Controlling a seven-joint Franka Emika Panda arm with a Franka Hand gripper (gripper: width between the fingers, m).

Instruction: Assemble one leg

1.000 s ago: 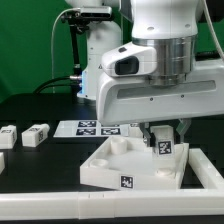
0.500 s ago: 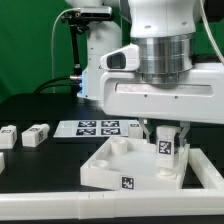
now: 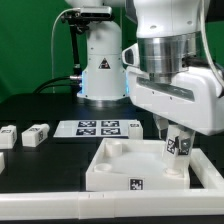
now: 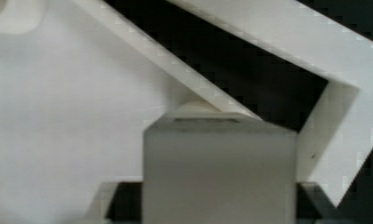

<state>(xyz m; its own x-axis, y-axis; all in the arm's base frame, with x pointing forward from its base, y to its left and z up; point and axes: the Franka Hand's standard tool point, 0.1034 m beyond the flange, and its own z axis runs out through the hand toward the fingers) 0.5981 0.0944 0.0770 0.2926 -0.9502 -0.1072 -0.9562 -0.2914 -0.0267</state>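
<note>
- leg (image 3: 182, 146) is in the claw (image 3: 179, 150), tag facing out, held slightly tilted with its end already in the socket at the corner of the square panel (image 3: 120, 165) on the exterior view's right.
- claw is narrow, clamped on the leg from both sides; nothing else is in it.
- wrist view: a grey block (image 4: 218, 165) fills the middle, and I take it for the same leg seen end-on. The panel's white edge sits just behind it. The socket itself is hidden there.
- step in hand, my read: screwing the leg into that corner socket. It isn't fully seated yet.
- next move is to keep twisting the leg in the socket, then open and regrip.
- two spare legs (image 3: 37, 135) lie on the worktop (image 3: 35, 108) toward the exterior view's left, well apart from the panel. The marker board (image 3: 100, 127) lies behind it.
</note>
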